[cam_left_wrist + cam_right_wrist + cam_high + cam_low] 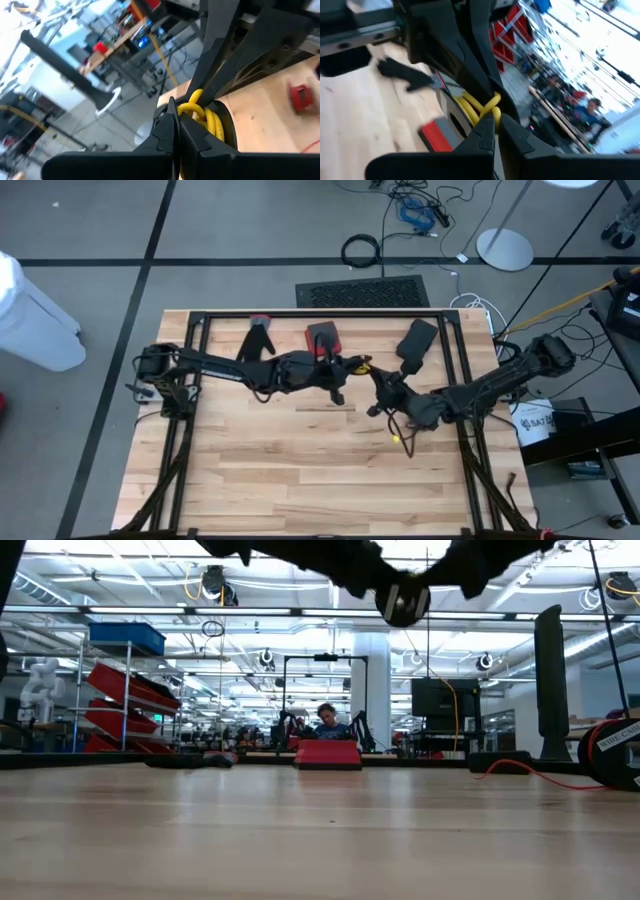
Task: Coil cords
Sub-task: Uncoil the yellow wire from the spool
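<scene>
above the middle of the table (300,470), toward its far edge, the two arms meet with the yellow cord (202,112) held up between them, clear of the wood. left end effector (176,131): fingers pressed together on a loop of the yellow cord, which bends sharply just past the tips and runs back into a few stacked turns. right end effector (496,125): likewise clamped on a yellow loop, seen from the opposite side. in the overhead view a dark lead with a small yellow tip (398,436) hangs from the meeting point above the boards. the cord looks thin, light and soft; it folds readily and keeps a slight spring, so freed turns will probably relax and spread. its jacket appears smooth, so a pinch across several strands at once should hold better than a pinch on one strand, which could slide out. the best hold is judged to be across the bundled turns, with the other end effector guiding the loose tail. a red box (322,337), a black glove (256,340) and a flat black block (415,340) lie along the far side, well apart from the held cord. the short black cord cannot be made out.
</scene>
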Motion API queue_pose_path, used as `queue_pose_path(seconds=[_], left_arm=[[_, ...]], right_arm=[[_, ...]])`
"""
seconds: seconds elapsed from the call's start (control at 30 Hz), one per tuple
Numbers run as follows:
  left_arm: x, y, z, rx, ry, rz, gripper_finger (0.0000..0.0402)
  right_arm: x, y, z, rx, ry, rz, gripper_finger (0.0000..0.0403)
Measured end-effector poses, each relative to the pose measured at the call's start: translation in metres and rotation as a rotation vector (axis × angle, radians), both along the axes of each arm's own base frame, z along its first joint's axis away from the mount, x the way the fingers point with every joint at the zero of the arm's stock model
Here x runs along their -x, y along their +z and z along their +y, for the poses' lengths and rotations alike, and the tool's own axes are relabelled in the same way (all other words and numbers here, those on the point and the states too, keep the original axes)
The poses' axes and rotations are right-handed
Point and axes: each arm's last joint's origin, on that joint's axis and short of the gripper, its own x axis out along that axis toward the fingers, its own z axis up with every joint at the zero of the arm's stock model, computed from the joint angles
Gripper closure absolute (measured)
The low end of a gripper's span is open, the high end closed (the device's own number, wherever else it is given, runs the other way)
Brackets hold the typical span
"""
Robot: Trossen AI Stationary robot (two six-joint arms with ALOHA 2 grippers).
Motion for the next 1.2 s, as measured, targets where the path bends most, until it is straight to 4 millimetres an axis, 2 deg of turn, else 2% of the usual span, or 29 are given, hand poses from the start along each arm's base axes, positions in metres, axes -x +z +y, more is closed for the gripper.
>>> queue_pose_path(seconds=[0.2, 0.3, 0.5, 0.67, 0.97, 1.2], left_arm=[[0.023, 0.007, -0.009, -0.001, -0.101, -0.029, 0.0394], [0.032, 0.005, -0.013, 0.001, -0.127, -0.039, 0.0394], [0.045, -0.018, -0.022, 0.001, -0.140, -0.035, 0.0394], [0.061, -0.040, -0.023, 0.018, -0.120, -0.116, 0.0394], [0.075, -0.039, -0.021, 0.024, -0.104, -0.141, 0.0394], [0.076, -0.033, -0.022, 0.049, -0.142, -0.191, 0.0394]], right_arm=[[0.000, 0.006, 0.014, -0.022, 0.134, -0.060, 0.0403], [-0.003, 0.005, 0.018, -0.036, 0.172, -0.085, 0.0403], [-0.017, -0.009, 0.025, -0.038, 0.209, -0.080, 0.0403], [-0.029, -0.017, 0.031, -0.032, 0.206, -0.057, 0.0403], [-0.029, -0.014, 0.030, -0.016, 0.165, -0.069, 0.0403], [-0.030, -0.021, 0.013, -0.054, 0.071, -0.086, 0.0403]])
